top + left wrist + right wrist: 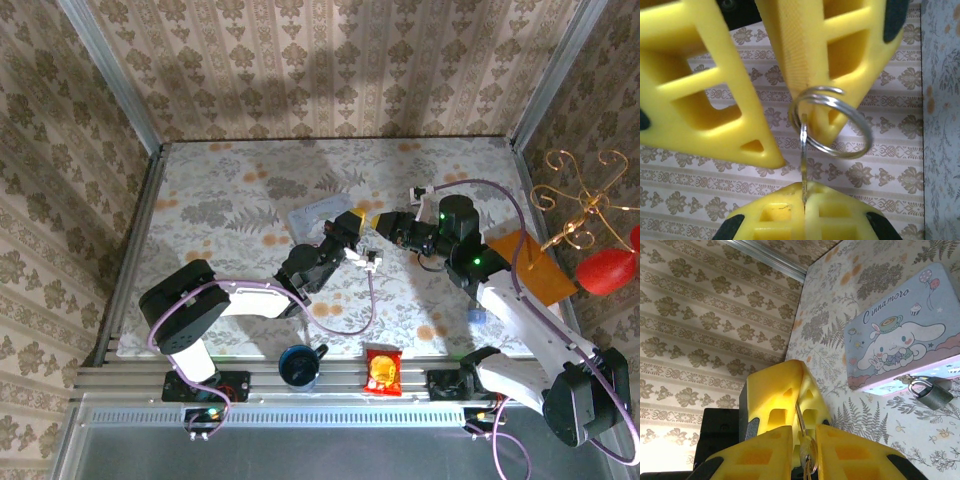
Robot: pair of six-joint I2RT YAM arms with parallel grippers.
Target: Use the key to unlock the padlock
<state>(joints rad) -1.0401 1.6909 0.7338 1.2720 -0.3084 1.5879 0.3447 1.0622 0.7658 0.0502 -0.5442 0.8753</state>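
Top view: the tin lies near the middle of the bench. The left gripper and the right gripper meet tip to tip just right of the tin, above the bench. The padlock is too small to make out here. A mug and a snack packet sit at the bench edge, well apart from the tin and on the arms' side of it.

Left wrist view: the left gripper is closed down narrow around the key, which shows edge-on. The ring hangs at the tip of one yellow finger. The key's other end runs into the right gripper, whose tips are still apart around it.

Right wrist view: the right gripper is closing around the key, and the left gripper faces it, closed on the far end. Both are raised off the bench, well apart from the tin. The padlock is at the tin's front edge near the middle, its shackle hooked through the clasp and its dark body resting against the bench.
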